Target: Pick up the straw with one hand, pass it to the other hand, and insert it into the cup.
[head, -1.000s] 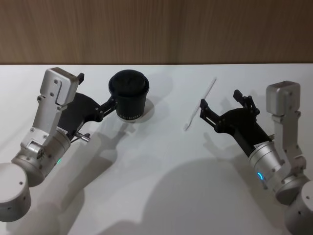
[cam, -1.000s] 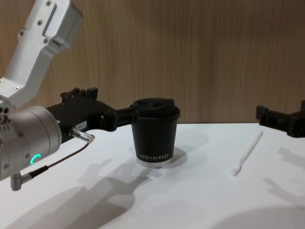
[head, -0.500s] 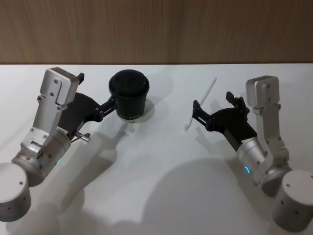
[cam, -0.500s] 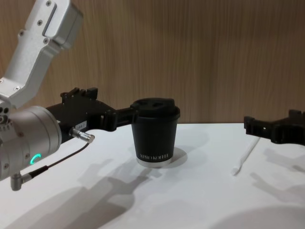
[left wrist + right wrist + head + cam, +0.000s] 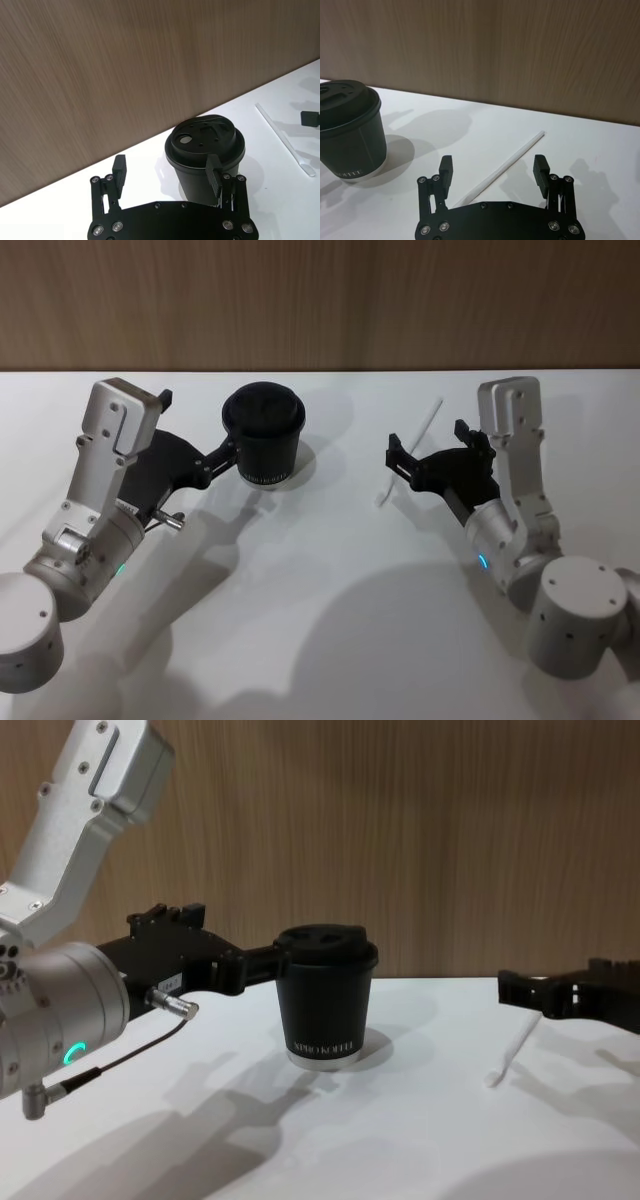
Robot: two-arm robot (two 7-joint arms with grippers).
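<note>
Count: one straw [image 5: 424,427], one cup [image 5: 263,445], and two grippers, both mine.
Straw: it lies flat on the white table [image 5: 330,570] on my right side. It is set aslant, with its flattened end nearer to me and its other end toward the wooden wall [image 5: 320,300].
Cup: it stands upright on the table, left of the straw and well apart from it. Its black lid [image 5: 202,140] is on and the small white lettering faces me.
Right gripper [image 5: 428,441]: it is spread wide and has hold of nothing. It hovers low over the straw, with one finger on each side of it, and I see neither finger touching it.
Left gripper [image 5: 197,423]: it is also wide open and empty. It reaches level toward the cup from the left. The cup is outside the gap, and one fingertip [image 5: 214,172] is right at the cup's wall. I cannot tell whether it touches.
Around: a metal plug [image 5: 172,1005] sticks out under my left wrist, and a green ring light [image 5: 72,1053] glows on that arm.
In the way: in the head view, one finger of my right gripper crosses a short stretch of the straw.
</note>
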